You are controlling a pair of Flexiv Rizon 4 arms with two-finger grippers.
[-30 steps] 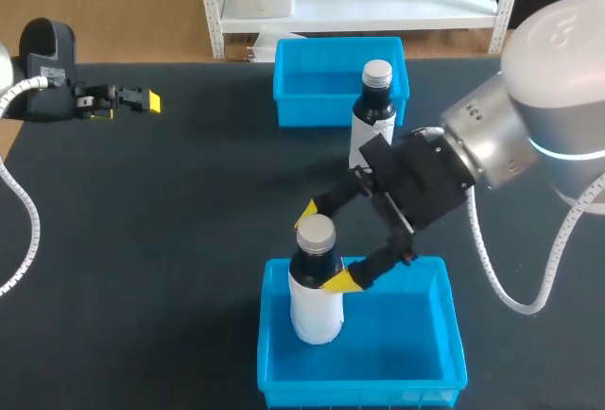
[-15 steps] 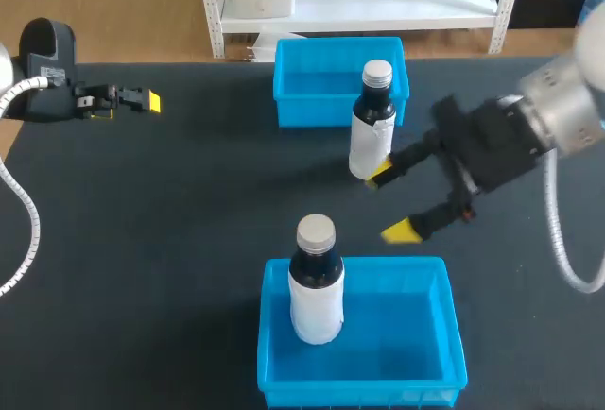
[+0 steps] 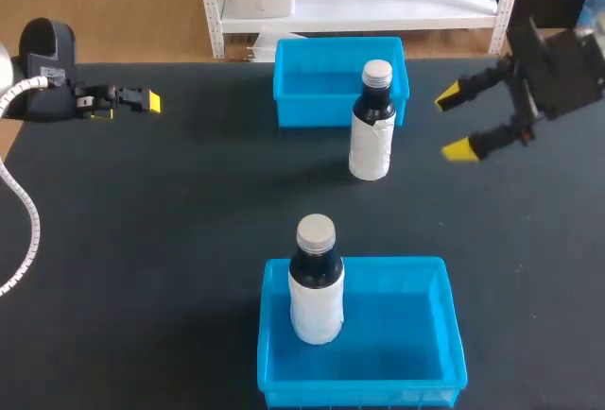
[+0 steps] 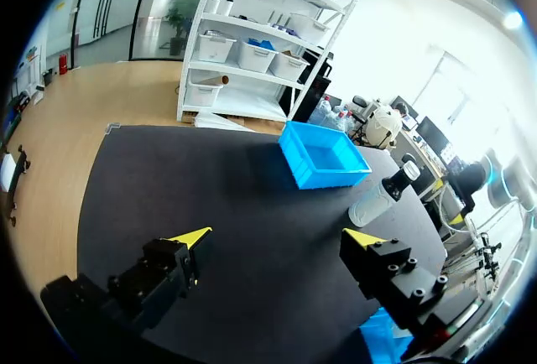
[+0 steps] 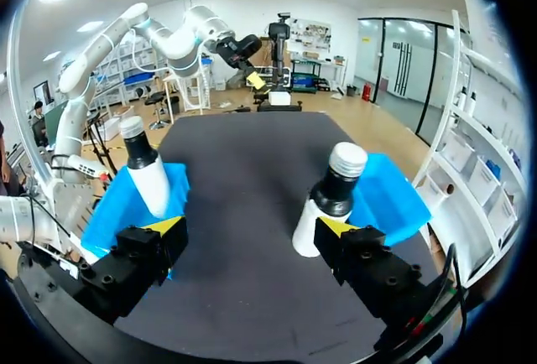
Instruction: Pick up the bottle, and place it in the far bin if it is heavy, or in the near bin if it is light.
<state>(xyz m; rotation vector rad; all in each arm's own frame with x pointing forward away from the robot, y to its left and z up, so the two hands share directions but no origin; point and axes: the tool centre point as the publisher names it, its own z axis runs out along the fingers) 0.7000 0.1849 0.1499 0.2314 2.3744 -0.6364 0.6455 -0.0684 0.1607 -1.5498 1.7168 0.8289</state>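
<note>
Your right gripper [image 3: 455, 125] hung wide open, empty; the upright bottle [image 3: 371, 136] stood ahead of it, toward one finger, well apart from your open left gripper [image 4: 277, 236].

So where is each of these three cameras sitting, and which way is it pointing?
Head view: fixed above and behind the robot, looking down on the table; the left gripper and right gripper show at the sides.
Left wrist view: on the left wrist, looking past its own open gripper across the table toward the far bin.
Right wrist view: on the right wrist, looking past its own open gripper at the loose bottle and the near bin; the left gripper shows far off.
Shared: both wrist views show the loose bottle.
</note>
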